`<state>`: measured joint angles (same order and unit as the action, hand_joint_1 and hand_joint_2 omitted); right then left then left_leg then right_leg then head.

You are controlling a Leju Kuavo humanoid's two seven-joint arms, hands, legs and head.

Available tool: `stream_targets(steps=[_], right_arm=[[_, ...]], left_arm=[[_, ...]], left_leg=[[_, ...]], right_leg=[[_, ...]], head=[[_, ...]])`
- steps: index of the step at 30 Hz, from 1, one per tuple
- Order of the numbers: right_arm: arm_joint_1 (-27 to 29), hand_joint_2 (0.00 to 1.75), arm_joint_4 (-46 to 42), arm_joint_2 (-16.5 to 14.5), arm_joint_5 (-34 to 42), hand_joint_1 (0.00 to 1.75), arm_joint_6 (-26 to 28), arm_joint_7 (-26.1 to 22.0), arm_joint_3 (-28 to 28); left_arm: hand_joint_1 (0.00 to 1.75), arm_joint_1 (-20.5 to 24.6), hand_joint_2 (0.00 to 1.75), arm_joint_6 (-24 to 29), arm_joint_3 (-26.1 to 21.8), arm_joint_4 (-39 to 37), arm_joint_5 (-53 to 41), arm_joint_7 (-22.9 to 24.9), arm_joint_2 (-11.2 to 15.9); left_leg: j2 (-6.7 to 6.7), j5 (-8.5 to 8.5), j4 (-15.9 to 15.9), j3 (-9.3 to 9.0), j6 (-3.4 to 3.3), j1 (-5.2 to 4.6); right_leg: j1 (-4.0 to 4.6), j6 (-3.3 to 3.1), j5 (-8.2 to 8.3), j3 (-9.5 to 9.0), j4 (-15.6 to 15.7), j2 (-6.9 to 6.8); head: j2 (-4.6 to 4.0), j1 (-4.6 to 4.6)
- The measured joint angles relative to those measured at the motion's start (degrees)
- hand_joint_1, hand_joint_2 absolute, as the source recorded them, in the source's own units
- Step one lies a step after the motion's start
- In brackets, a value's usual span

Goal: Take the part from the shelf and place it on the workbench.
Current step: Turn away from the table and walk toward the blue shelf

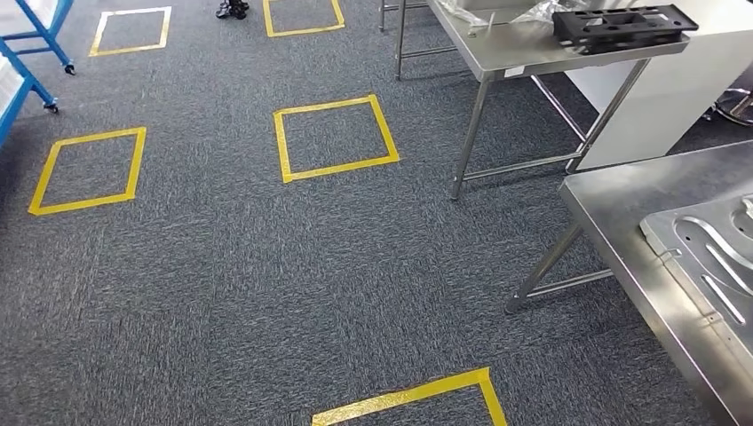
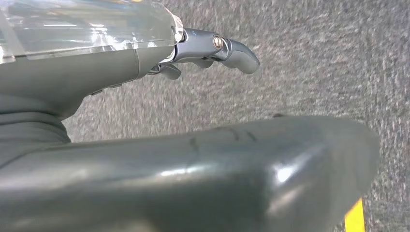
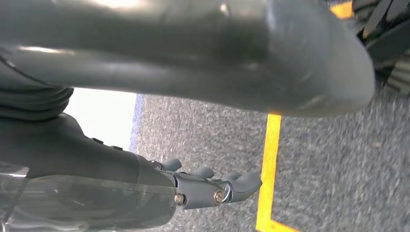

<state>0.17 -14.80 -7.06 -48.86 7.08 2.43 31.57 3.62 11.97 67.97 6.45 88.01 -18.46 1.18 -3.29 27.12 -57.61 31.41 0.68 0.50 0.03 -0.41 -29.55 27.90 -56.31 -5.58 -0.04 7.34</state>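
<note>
A stamped silver metal part (image 1: 710, 257) with raised slots lies on the steel workbench (image 1: 613, 200) at the right edge of the head view. My left hand (image 2: 193, 121) hangs over the grey carpet with its fingers (image 2: 227, 48) stretched out and nothing in it. My right hand (image 3: 203, 125) also hangs over the carpet, its fingers (image 3: 222, 186) straight and empty, near a yellow tape line (image 3: 268, 169).
A second steel table (image 1: 524, 49) at the back right carries a black frame (image 1: 622, 25) and plastic wrap. A white cabinet (image 1: 684, 89) stands behind it. Yellow tape squares (image 1: 335, 138) mark the carpet. A blue trolley frame (image 1: 35, 44) stands at the far left.
</note>
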Motion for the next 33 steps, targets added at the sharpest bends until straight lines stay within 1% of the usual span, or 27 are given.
stream_targets(steps=[2, 4, 6, 7, 8, 9, 10, 11, 12, 13, 14, 15, 16, 17, 18, 20, 22, 23, 24, 25, 26, 27, 29, 30, 31, 32, 33], right_arm=[[-0.46, 0.00, 0.75, 0.11, 0.19, 0.00, -0.43, -0.55, 0.23], [-0.85, 0.00, 1.29, 0.29, 0.26, 0.00, -0.55, -1.35, 0.37], [-1.03, 0.00, 1.83, 0.43, 0.27, 0.00, -0.53, -2.15, 0.66], [-1.04, 0.00, 2.08, 0.45, 0.27, 0.00, -0.51, -2.44, 0.84], [-1.06, 0.00, 2.31, 0.49, 0.20, 0.00, -0.51, -2.56, 0.99], [-1.08, 0.00, 2.50, 0.54, 0.05, 0.00, -0.52, -2.45, 1.07], [-1.10, 0.00, 2.67, 0.60, -0.16, 0.00, -0.55, -2.11, 1.12], [-1.12, 0.00, 2.79, 0.65, -0.38, 0.00, -0.64, -1.58, 1.13], [-1.13, 0.00, 2.90, 0.69, -0.53, 0.00, -0.77, -0.91, 1.14], [-1.12, 0.00, 3.03, 0.73, -0.59, 0.00, -0.92, -0.22, 1.16], [-1.14, 0.00, 3.16, 0.76, -0.54, 0.00, -1.12, 0.40, 1.21], [-1.17, 0.00, 3.27, 0.78, -0.45, 0.00, -1.30, 0.95, 1.30], [-1.23, 0.00, 3.36, 0.79, -0.37, 0.00, -1.46, 1.33, 1.41], [-1.34, 0.00, 3.39, 0.78, -0.31, 0.00, -1.64, 1.59, 1.51], [-1.44, 0.00, 3.40, 0.77, -0.30, 0.00, -1.79, 1.76, 1.58], [-1.45, 0.00, 3.42, 0.74, -0.37, 0.00, -2.03, 1.93, 1.64], [-1.25, 0.00, 3.43, 0.74, -0.54, 0.00, -2.09, 2.00, 1.65], [-1.19, 0.00, 3.44, 0.76, -0.67, 0.00, -2.09, 1.90, 1.66], [-1.19, 0.00, 3.45, 0.77, -0.80, 0.00, -2.09, 1.74, 1.66], [-1.25, 0.00, 3.45, 0.78, -0.94, 0.00, -2.05, 1.50, 1.66], [-1.33, 0.00, 3.45, 0.79, -1.06, 0.00, -1.98, 1.21, 1.66], [-1.41, 0.00, 3.45, 0.79, -1.19, 0.00, -1.88, 0.91, 1.66], [-1.50, 0.00, 3.45, 0.79, -1.55, 0.00, -1.66, 0.30, 1.66], [-1.54, 0.00, 3.45, 0.79, -1.72, 0.00, -1.60, 0.07, 1.66], [-1.62, 0.00, 3.45, 0.79, -1.88, 0.00, -1.57, -0.09, 1.65], [-1.81, 0.00, 3.45, 0.79, -1.97, 0.00, -1.57, -0.16, 1.64], [-2.02, 0.00, 3.45, 0.79, -2.00, 0.00, -1.57, -0.20, 1.64]], left_arm=[[0.00, -0.12, 0.00, 0.06, 0.59, -0.01, -0.53, -0.46, 0.59], [0.00, -0.23, 0.00, 0.13, 1.16, -0.01, -0.90, -0.92, 1.09], [0.00, -0.10, 0.00, -0.01, 1.65, 0.00, -1.03, -1.36, 1.55], [0.00, 0.02, 0.00, -0.22, 1.87, 0.00, -1.06, -1.55, 1.85], [0.00, 0.12, 0.00, -0.55, 2.08, 0.00, -1.11, -1.73, 2.22], [0.00, 0.16, 0.00, -0.97, 2.25, 0.00, -1.21, -1.83, 2.58], [0.00, 0.18, 0.00, -1.41, 2.42, 0.00, -1.34, -1.85, 2.99], [0.00, 0.20, 0.00, -1.87, 2.60, 0.00, -1.45, -1.75, 3.35], [0.00, 0.25, 0.00, -2.28, 2.78, 0.00, -1.54, -1.52, 3.66], [0.00, 0.38, 0.00, -2.62, 2.98, 0.00, -1.58, -1.18, 3.91], [0.00, 0.56, 0.00, -2.90, 3.19, 0.00, -1.58, -0.78, 4.15], [0.00, 0.72, 0.00, -3.08, 3.38, -0.01, -1.59, -0.42, 4.41], [0.00, 0.83, 0.00, -3.16, 3.54, -0.01, -1.59, -0.15, 4.65], [0.00, 0.83, 0.00, -3.14, 3.67, -0.01, -1.61, 0.02, 4.93], [0.00, 0.75, 0.00, -3.04, 3.76, -0.02, -1.61, 0.08, 5.15], [0.00, 0.71, 0.00, -2.65, 3.85, -0.02, -1.58, -0.03, 5.44], [0.00, 0.96, 0.00, -2.19, 3.87, -0.02, -1.33, -0.46, 5.51], [0.00, 1.04, 0.00, -1.96, 3.87, -0.02, -1.14, -0.75, 5.50], [0.00, 1.02, 0.00, -1.78, 3.87, -0.02, -0.88, -1.03, 5.48], [0.00, 0.93, 0.00, -1.52, 3.86, -0.02, -0.66, -1.27, 5.46], [0.00, 0.83, 0.00, -1.19, 3.86, -0.02, -0.51, -1.50, 5.44], [0.00, 0.79, 0.00, -0.80, 3.85, -0.02, -0.38, -1.71, 5.44], [0.00, 0.92, 0.00, 0.12, 3.81, -0.02, -0.10, -2.14, 5.44], [0.00, 0.97, 0.00, 0.51, 3.78, -0.02, 0.06, -2.34, 5.42], [0.00, 0.96, 0.00, 0.86, 3.75, -0.02, 0.25, -2.50, 5.41], [0.00, 0.85, 0.00, 1.11, 3.72, -0.03, 0.41, -2.64, 5.40], [0.00, 0.66, 0.00, 1.29, 3.70, -0.04, 0.54, -2.76, 5.38]], left_leg=[[1.07, -0.26, 0.16, 0.22, -0.73, -0.17], [2.00, -0.67, 0.64, 0.21, -1.44, -0.07], [2.97, -1.04, 0.91, 0.29, -2.01, -0.02], [3.55, -1.13, 0.90, 0.44, -2.18, -0.08], [4.24, -1.20, 0.87, 0.54, -2.28, -0.15], [4.98, -1.23, 0.82, 0.60, -2.31, -0.20], [5.75, -1.24, 0.73, 0.62, -2.30, -0.21], [6.55, -1.24, 0.60, 0.60, -2.24, -0.21], [7.31, -1.21, 0.43, 0.64, -2.12, -0.18], [8.02, -1.15, 0.11, 0.82, -1.88, -0.27], [8.75, -1.14, -0.16, 1.12, -1.55, -0.29], [9.38, -1.18, -0.37, 1.47, -1.17, -0.28], [10.03, -1.30, -0.46, 1.78, -0.75, -0.24], [10.73, -1.50, -0.38, 2.03, -0.32, -0.10], [10.77, -1.44, -0.54, 2.22, -0.02, 0.02], [8.57, 0.36, -3.25, 3.61, 0.44, 0.06], [5.34, 4.14, -10.07, 6.72, 0.78, 0.12], [4.57, 5.69, -13.75, 8.35, 0.99, 0.22], [4.12, 6.35, -16.06, 9.27, 1.17, 0.32], [3.80, 6.00, -16.38, 9.19, 1.30, 0.41], [3.44, 4.71, -14.41, 7.93, 1.35, 0.48], [2.74, 2.92, -10.63, 5.71, 1.28, 0.50], [0.34, 0.65, -3.13, 1.52, 0.85, 0.12], [-0.43, 0.29, -1.14, 0.49, 0.53, -0.13], [-0.64, 0.36, -0.45, 0.27, 0.22, -0.39], [0.03, 0.22, -0.38, 0.38, -0.16, -0.46], [0.60, 0.07, -0.19, 0.40, -0.49, -0.38]], right_leg=[[-0.03, 0.59, -0.14, -0.08, -0.04, -0.62], [-0.32, 1.22, -1.45, 0.41, -1.47, 1.11], [-0.60, 1.49, -5.06, 3.06, -7.26, 4.09], [-0.64, 1.47, -7.00, 5.00, -11.27, 4.89], [-0.70, 1.45, -8.24, 6.72, -14.75, 5.22], [-0.74, 1.43, -8.33, 7.67, -16.54, 5.33], [-0.80, 1.39, -7.28, 7.68, -16.29, 5.40], [-0.87, 1.30, -5.26, 6.65, -13.83, 5.65], [-0.99, 1.17, -2.93, 5.05, -10.09, 6.56], [-1.10, 1.05, -1.23, 3.58, -6.44, 8.07], [-1.18, 0.96, -0.16, 2.56, -3.75, 9.37], [-1.19, 0.90, 0.16, 2.13, -2.37, 10.36], [-1.07, 0.81, 0.02, 2.13, -2.06, 10.51], [-1.04, 0.56, 0.13, 2.14, -1.95, 9.84], [-1.03, 0.21, 0.32, 2.04, -1.70, 9.08], [-1.09, -0.62, 0.65, 1.86, -1.16, 7.42], [-0.83, -1.10, 0.67, 1.85, -1.01, 5.71], [-0.68, -1.21, 0.63, 1.88, -1.02, 4.80], [-0.57, -1.25, 0.57, 1.90, -1.04, 3.96], [-0.50, -1.25, 0.51, 1.90, -1.05, 3.19], [-0.46, -1.18, 0.43, 1.81, -1.06, 2.45], [-0.44, -1.06, 0.31, 1.64, -1.07, 1.77], [-0.18, -0.57, -0.04, 1.28, -1.16, 0.50], [-0.04, -0.29, -0.20, 1.14, -1.20, -0.10], [0.07, -0.03, -0.30, 1.06, -1.23, -0.65], [0.08, 0.23, -0.36, 0.95, -1.22, -1.21], [-0.07, 0.55, -0.57, 0.90, -1.38, -1.12]], head=[[0.00, -0.01], [0.00, -0.02], [0.00, -0.02], [0.00, -0.02], [0.00, -0.01], [0.00, -0.02], [0.00, -0.02], [0.00, -0.01], [0.00, -0.02], [0.00, -0.02], [0.00, -0.01], [0.00, -0.01], [0.00, 0.00], [0.00, 0.00], [0.00, 0.00], [0.00, 0.02], [0.00, 0.03], [0.00, 0.02], [0.00, 0.02], [0.00, 0.02], [0.00, 0.02], [0.00, 0.02], [0.00, 0.02], [0.00, 0.01], [0.00, 0.01], [0.00, 0.00], [0.00, 0.00]])
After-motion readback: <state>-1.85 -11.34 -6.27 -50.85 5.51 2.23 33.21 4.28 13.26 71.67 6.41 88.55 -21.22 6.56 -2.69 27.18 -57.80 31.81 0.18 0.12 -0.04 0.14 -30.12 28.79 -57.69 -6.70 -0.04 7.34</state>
